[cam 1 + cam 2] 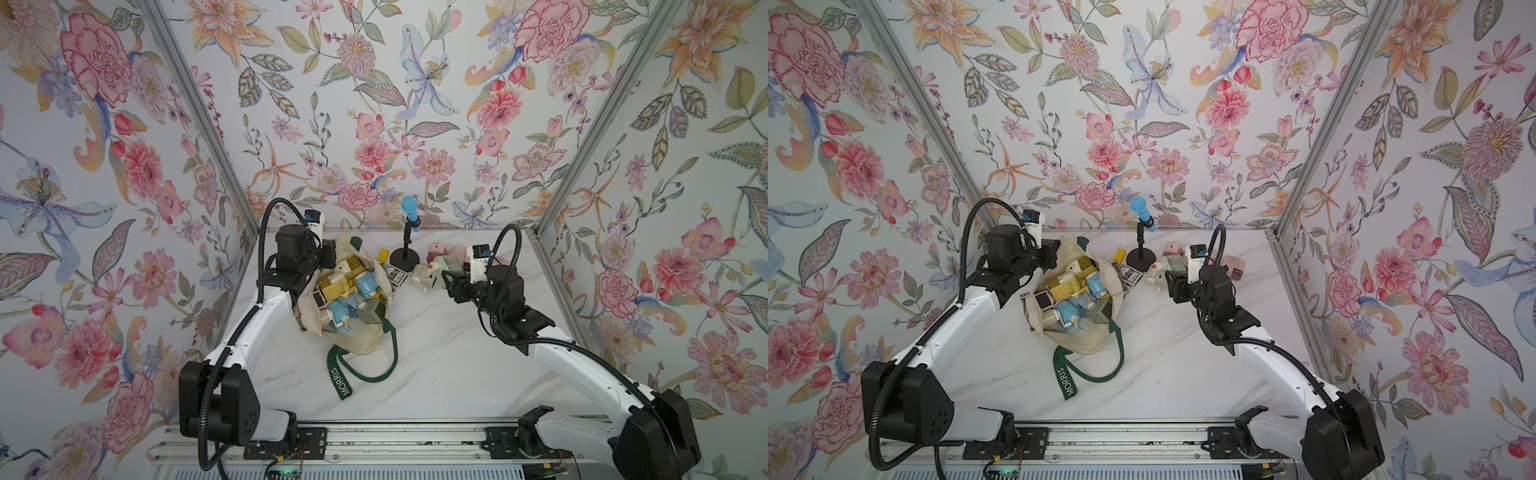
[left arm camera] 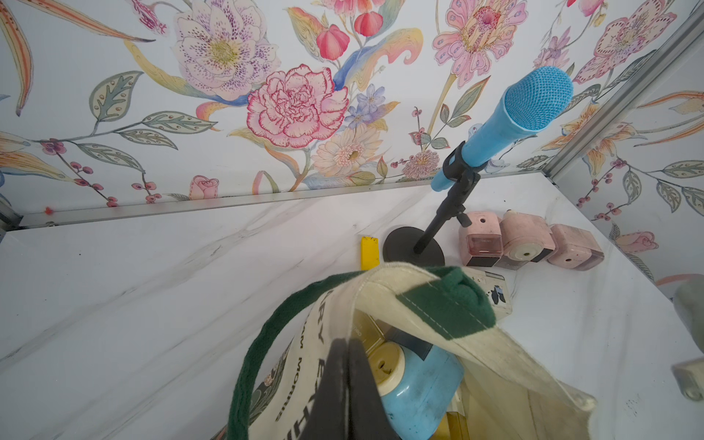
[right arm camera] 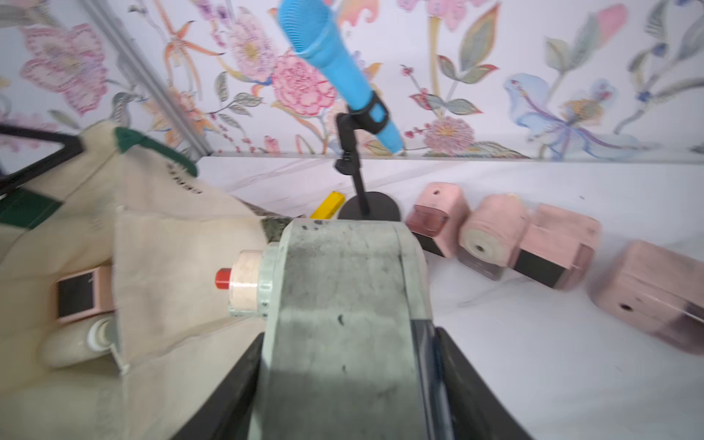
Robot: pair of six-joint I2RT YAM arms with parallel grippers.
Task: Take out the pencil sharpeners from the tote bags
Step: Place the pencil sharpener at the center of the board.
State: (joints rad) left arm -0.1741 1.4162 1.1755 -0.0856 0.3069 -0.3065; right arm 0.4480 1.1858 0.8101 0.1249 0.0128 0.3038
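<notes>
- Both top views: the tote bag point(image 1: 361, 343) lies open on the table point(image 1: 436, 365), with many pencil sharpeners point(image 1: 349, 286) inside.
- Left wrist: the left pincer point(image 2: 344, 381), pressed together, pinches the bag rim.
- Right wrist: the right pincer point(image 3: 350, 335) clamps a green sharpener point(image 3: 343, 274) outside the bag. Step: transfer. Next, probably: lower it beside the pink sharpeners point(image 3: 491, 236), then release.

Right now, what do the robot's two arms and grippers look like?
The left arm and right arm have glossy white shells, black joint housings and black ribbed cables looping over the wrists. Each wrist carries a small white camera block. The fingers are matte black.
</notes>
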